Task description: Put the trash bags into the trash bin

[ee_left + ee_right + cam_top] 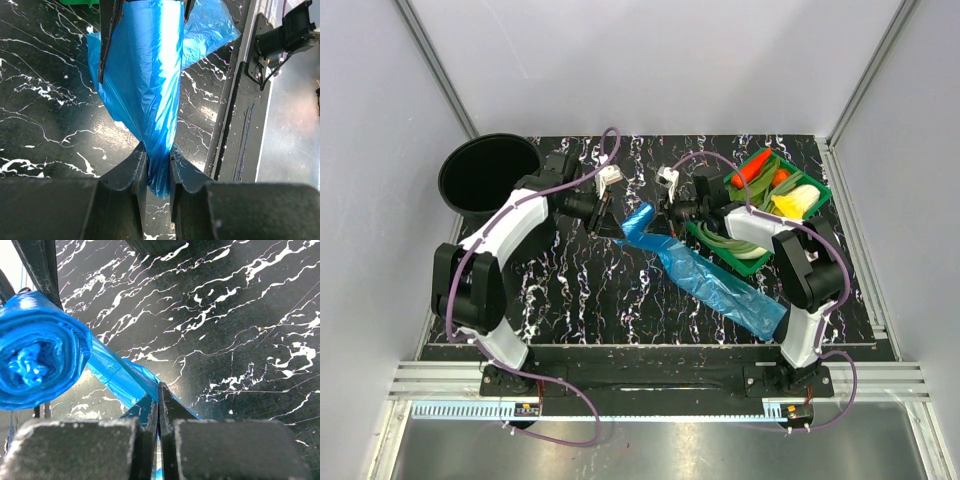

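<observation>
ok, near edge first: an aluminium rail [620, 385] runs across the front with both arm bases bolted to it and a bare metal sheet below. the table [570, 295] is flat, glossy black with white marble veining. the trash bags [720, 285] lie as one long wrinkly blue strip, running diagonally from near the right arm's base up to the table centre. the left gripper [156, 160] is clamped on a bunched end of the blue film, which is squeezed between its pads. the right gripper [159, 395] has its jaws pressed together on a thin edge of the same film, just beside the left one, with film stretched between the two. the right wrist view shows a rolled blue end, seen end-on at its left. the green tray [817, 182] of vegetables sits far right, touching or just beside the right arm's forearm, can't tell which. the trash bin [460, 205] stands upright in the far left corner at the table edge, mouth open, well apart from the bags, with the left arm's forearm between them. bare tabletop shows at left-centre and along the far edge. pale walls [650, 60] close in left, back and right, with metal frame posts [440, 70] at the corners.
</observation>
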